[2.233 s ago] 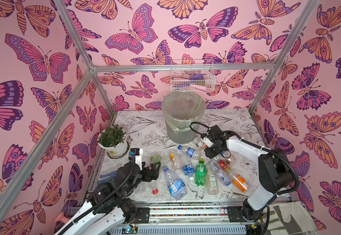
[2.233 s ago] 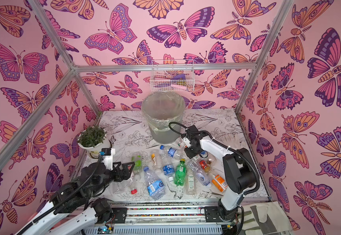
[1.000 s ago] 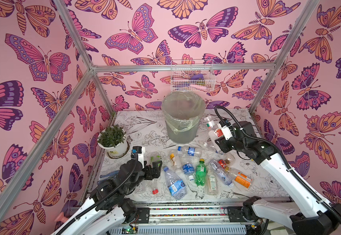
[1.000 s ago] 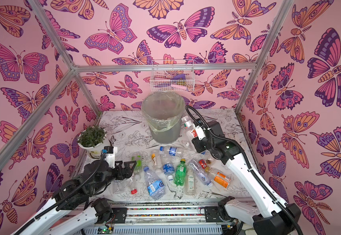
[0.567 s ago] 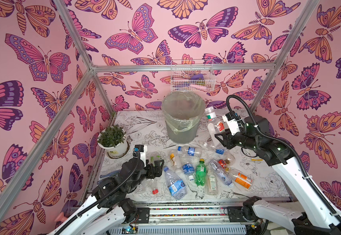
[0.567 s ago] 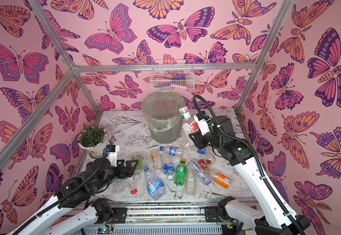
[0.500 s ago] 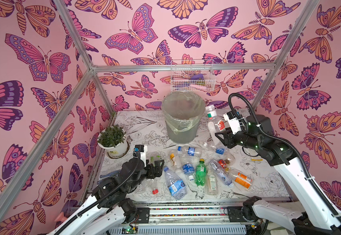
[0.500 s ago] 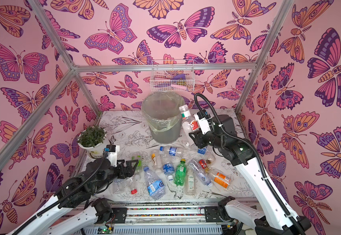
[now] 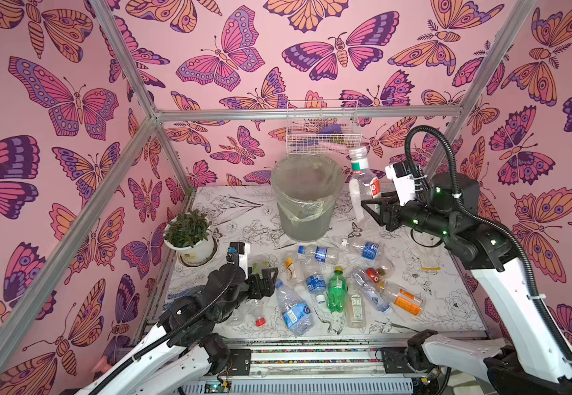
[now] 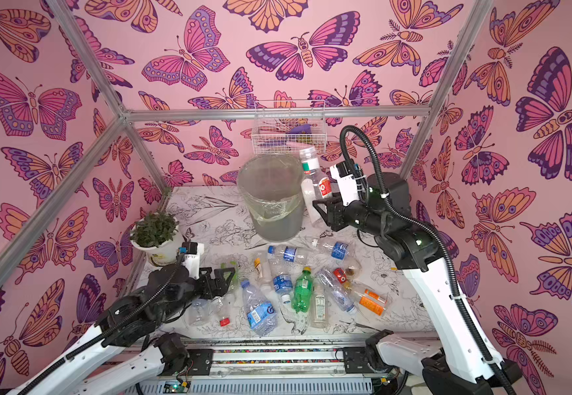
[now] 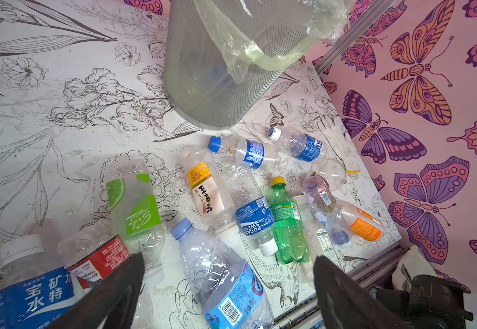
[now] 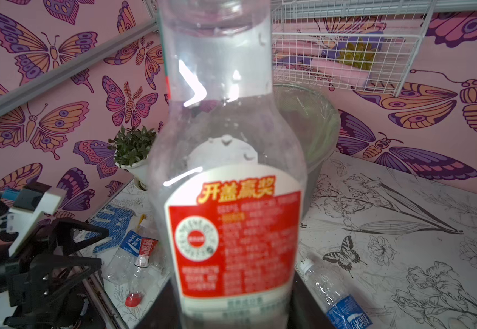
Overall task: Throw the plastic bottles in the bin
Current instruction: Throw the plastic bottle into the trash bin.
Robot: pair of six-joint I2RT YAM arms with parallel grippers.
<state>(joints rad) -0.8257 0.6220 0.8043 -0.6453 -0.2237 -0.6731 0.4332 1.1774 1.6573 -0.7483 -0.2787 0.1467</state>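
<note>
Right gripper (image 9: 366, 208) held high, arm outstretched, jaws clamped on a bottle (image 9: 363, 178) standing upright above it. Left gripper (image 9: 268, 279) low, jaws wide apart, nothing between them.

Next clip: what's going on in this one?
The right end effector is shut on a clear red-labelled bottle, holding it upright in the air beside the bin, not yet over the opening. The left end effector hangs open and empty above the other plastic bottles, which lie scattered on the table.
</note>
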